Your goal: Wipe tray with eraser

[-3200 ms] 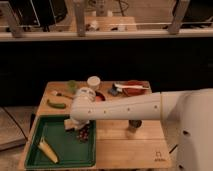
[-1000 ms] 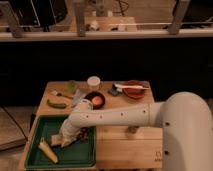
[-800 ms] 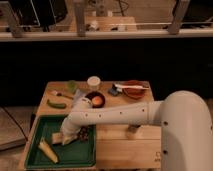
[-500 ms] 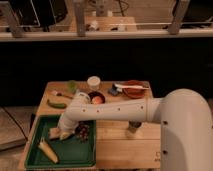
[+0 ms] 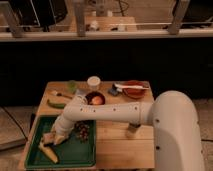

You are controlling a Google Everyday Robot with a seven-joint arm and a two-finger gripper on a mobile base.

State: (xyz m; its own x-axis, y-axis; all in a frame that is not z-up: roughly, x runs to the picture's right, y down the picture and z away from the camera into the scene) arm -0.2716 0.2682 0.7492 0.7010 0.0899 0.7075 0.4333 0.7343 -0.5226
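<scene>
The green tray (image 5: 75, 155) lies at the front left of the wooden table. My gripper (image 5: 54, 138) is low over the tray's left part, with the white arm reaching in from the right. It is shut on the small pale cream eraser (image 5: 49, 138), which is held low over the tray floor. A yellow wedge-shaped piece (image 5: 48, 152) lies just in front of the gripper in the tray. A dark bumpy cluster (image 5: 81, 131) lies in the tray to the gripper's right, partly under the arm.
Behind the tray on the wooden table (image 5: 125, 145) stand a dark bowl with an orange thing (image 5: 95, 98), a white cup (image 5: 93, 81), a red plate with a utensil (image 5: 134, 90), a green long vegetable (image 5: 56, 104) and a small green cup (image 5: 72, 86).
The gripper has moved leftward and down over the tray with the eraser in it. The yellow wedge and dark cluster have stayed put.
</scene>
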